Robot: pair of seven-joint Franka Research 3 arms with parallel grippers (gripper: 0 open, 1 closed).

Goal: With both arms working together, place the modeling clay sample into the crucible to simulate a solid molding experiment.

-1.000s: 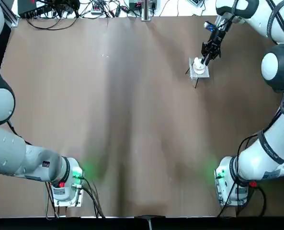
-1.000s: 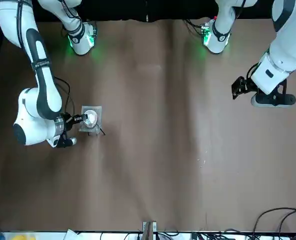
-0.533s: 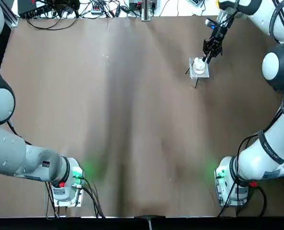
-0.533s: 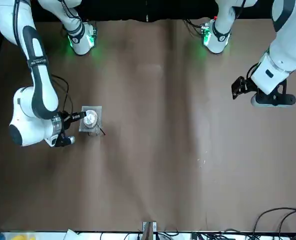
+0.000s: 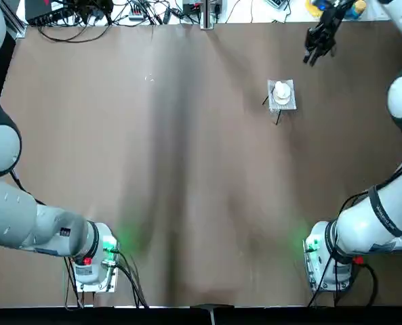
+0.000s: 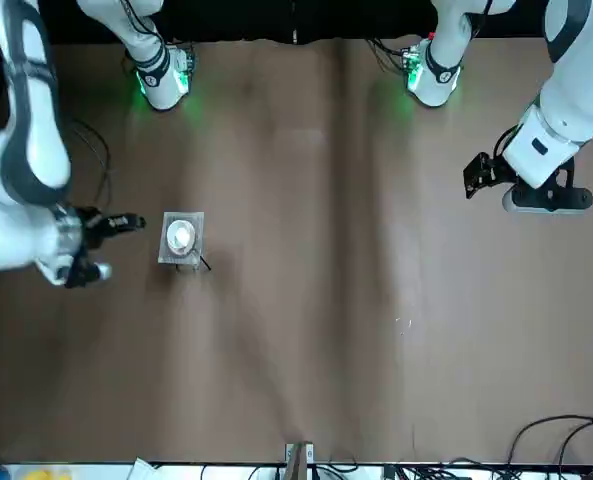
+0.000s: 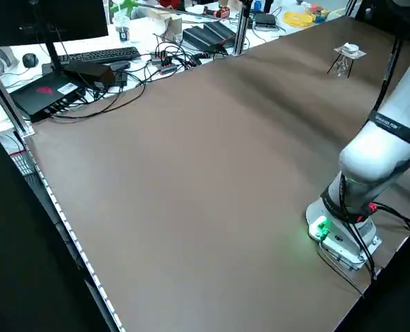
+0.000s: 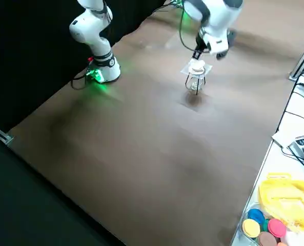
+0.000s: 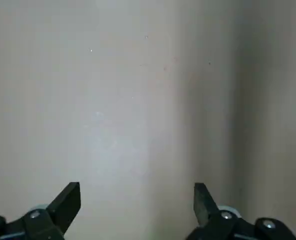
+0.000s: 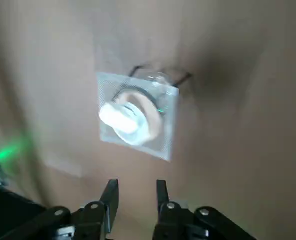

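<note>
Modeling clay sample (image 10: pixel 117 118) rests in the mouth of the crucible (image 10: pixel 150 117), right gripper (image 10: pixel 137 181) apart from both

The right wrist view gives the clearest look at the clay: a pale lump in the white cup, one end reaching over the rim. From the front view, the cup and its contents read as little more than one round white shape. The cup stands on a square mesh (image 10: pixel 162 137), toward the right side of the table (image 5: pixel 187 169).

What holds the mesh up shows better from the sides: the right side view reveals the dark legs of a stand (image 8: pixel 197 87) and a glass vessel (image 8: pixel 196 84) beneath, largely covered in the top view.

The right gripper is released, its two fingers spread with nothing between them. The top view places it beyond the cup and farther right; the right side view makes it look almost directly over the cup.

The left gripper (image 9: pixel 138 183) is also released and empty, its fingers wide apart above bare tabletop. The front view shows it high over the robot's left side of the table, well apart from the stand; the top view leaves it out.

Only the right side view shows the coloured lids of the tubs (image 8: pixel 251 228) clearly, beside a yellow tray (image 8: pixel 282 193).
</note>
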